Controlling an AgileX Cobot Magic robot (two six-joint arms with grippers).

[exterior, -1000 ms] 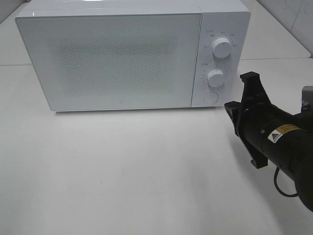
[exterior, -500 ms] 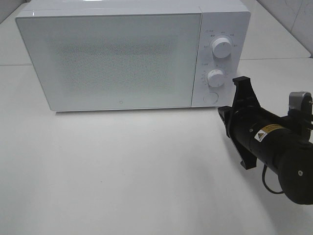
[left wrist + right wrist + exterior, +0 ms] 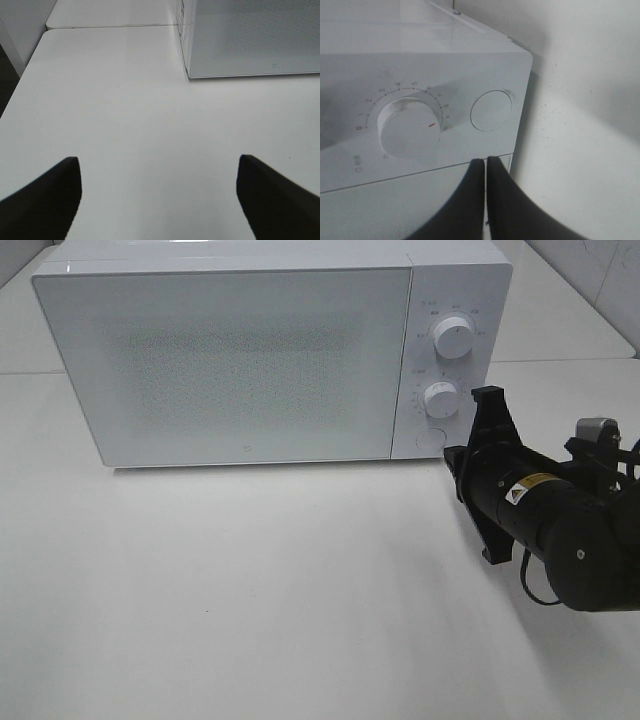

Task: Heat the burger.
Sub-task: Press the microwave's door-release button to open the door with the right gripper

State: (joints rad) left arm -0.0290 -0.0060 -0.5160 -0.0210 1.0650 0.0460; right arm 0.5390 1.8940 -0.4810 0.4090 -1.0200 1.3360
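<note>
No burger shows in any view. The white microwave [image 3: 240,360] stands at the back of the table with its door shut, and I cannot see inside. My right gripper [image 3: 460,458] is shut and empty, just in front of the control panel's lower right corner. In the right wrist view its closed fingers [image 3: 485,165] point at the panel, just below the lower dial [image 3: 407,127] and the round button [image 3: 491,110]. My left gripper [image 3: 160,200] is open and empty above the bare table, to the left of the microwave [image 3: 250,40]. It is out of the exterior view.
The panel carries an upper dial [image 3: 454,338], a lower dial [image 3: 440,398] and a round button [image 3: 430,438]. The white table [image 3: 250,580] stretches in front of the microwave. A second table edge [image 3: 110,25] lies behind it.
My right arm has moved left and slightly back, bringing the shut gripper closer to the microwave's control panel. The microwave has not changed.
</note>
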